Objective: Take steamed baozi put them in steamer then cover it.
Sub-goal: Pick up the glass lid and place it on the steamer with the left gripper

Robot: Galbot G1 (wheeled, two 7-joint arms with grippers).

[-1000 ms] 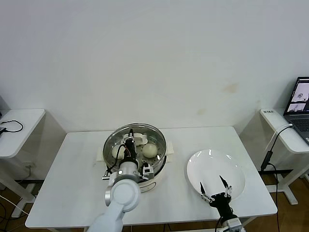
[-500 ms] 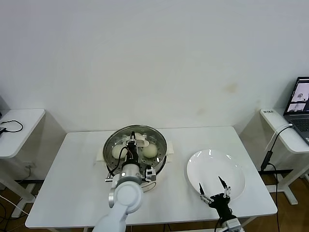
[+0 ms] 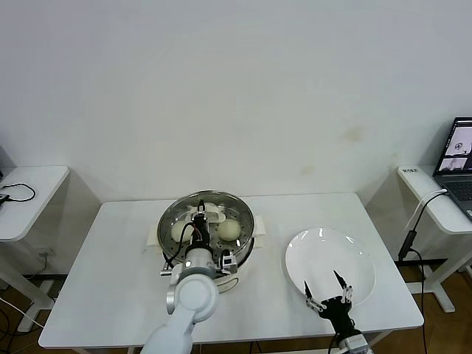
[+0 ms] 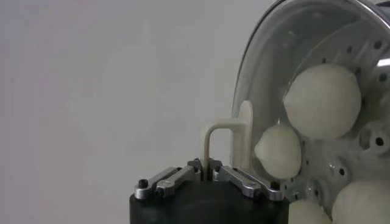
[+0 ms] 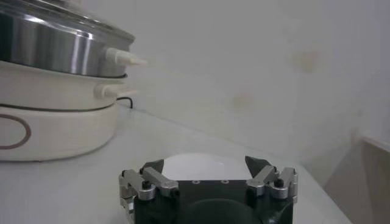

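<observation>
The steamer, a shiny steel pot on a cream-white base, stands at the table's middle left. The glass cover lies over its rim. My left gripper is above the pot, shut on the cover's cream-white handle. Through the glass I see steamed baozi on the perforated tray, and the left wrist view shows several of them. My right gripper hangs open and empty over the near edge of a white plate.
The right wrist view has the steamer off to one side, its handles pointing toward the plate. White side tables flank the work table, the right one holding a laptop. Bare tabletop lies in front of the steamer.
My left arm has shifted slightly to the right with the cover's handle still in its jaws. The right arm has shifted slightly to the left.
</observation>
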